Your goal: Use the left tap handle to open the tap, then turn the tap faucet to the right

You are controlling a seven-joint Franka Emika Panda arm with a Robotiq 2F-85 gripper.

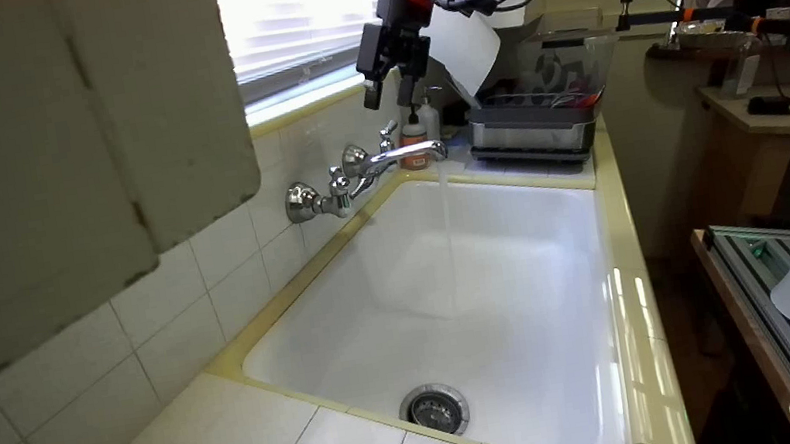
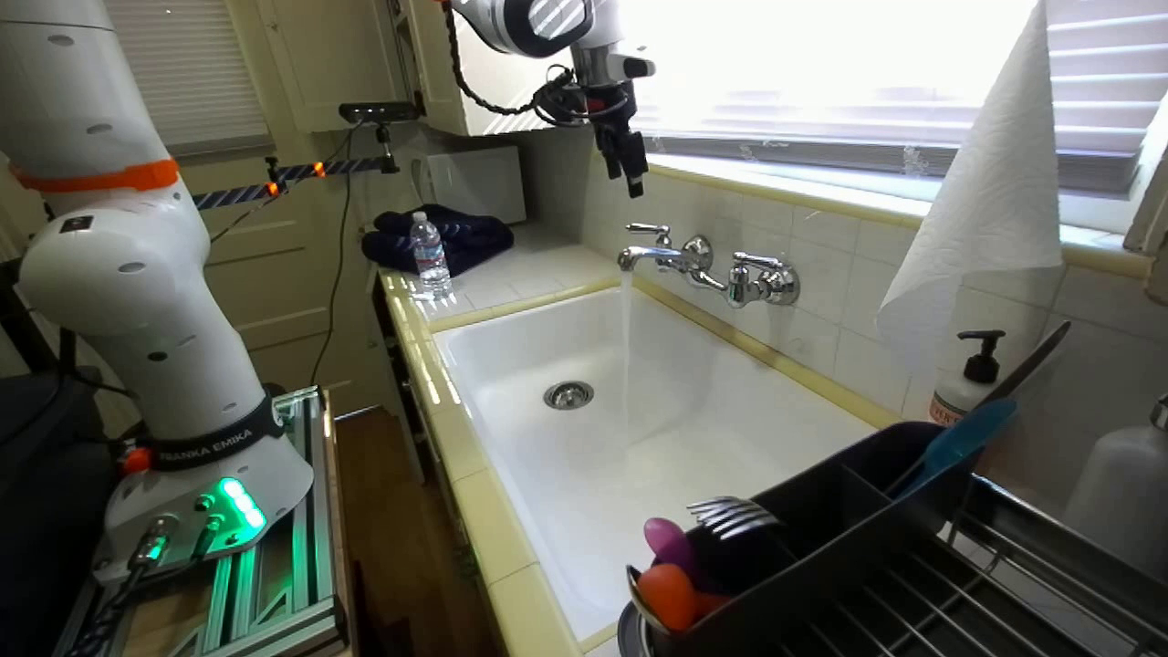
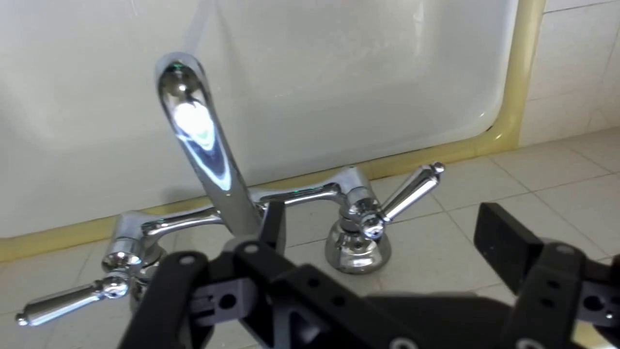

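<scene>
**Gripper (image 1: 391, 93) hanging above a running faucet (image 3: 203, 150)**

Its jaws are standing apart, pinching nothing. In the wrist view, the faucet is lying left of their gap, its long axis reaching out over the sink (image 1: 520, 274). The turn is likely calling for a jaw lowered alongside.

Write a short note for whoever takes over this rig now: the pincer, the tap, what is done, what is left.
Pincer: open, holding nothing, above the tap and apart from it.
Tap: spout reaches over the sink, one handle on each side.
Done: the tap is on; water runs into the sink. Which handle opened it does not show.
Left: probably turning the spout right; I cannot tell whether it is already turned.
</scene>
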